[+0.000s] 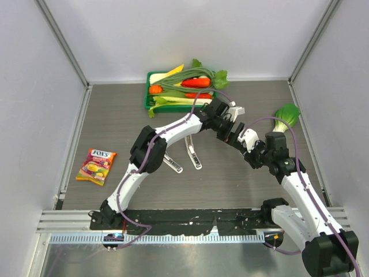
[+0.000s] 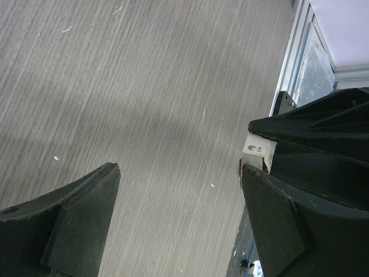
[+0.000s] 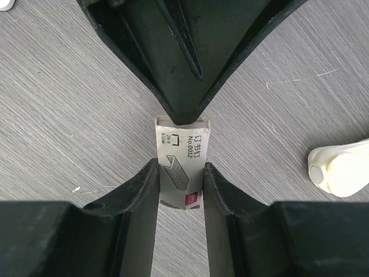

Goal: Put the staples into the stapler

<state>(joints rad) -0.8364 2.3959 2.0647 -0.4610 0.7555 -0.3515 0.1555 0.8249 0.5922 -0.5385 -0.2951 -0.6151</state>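
The staples box (image 3: 180,167), small and whitish with a staple drawing and a red mark, is pinched between my right gripper's (image 3: 180,187) two fingers well above the table. My left gripper (image 2: 179,184) is open wide, and one of its fingertips (image 3: 181,112) touches the box's far end. In the left wrist view the box (image 2: 258,151) peeks out beside the right-hand finger. In the top view both grippers meet at centre right, the left gripper (image 1: 229,128) against the right gripper (image 1: 240,138), and hide the box. The stapler (image 1: 193,153) lies opened on the table to their left.
A green tray (image 1: 149,95) of vegetables stands at the back. A leafy green (image 1: 287,115) lies at the right. A candy bag (image 1: 97,165) lies at the left. A white rounded object (image 3: 340,170) lies on the table close to the right gripper.
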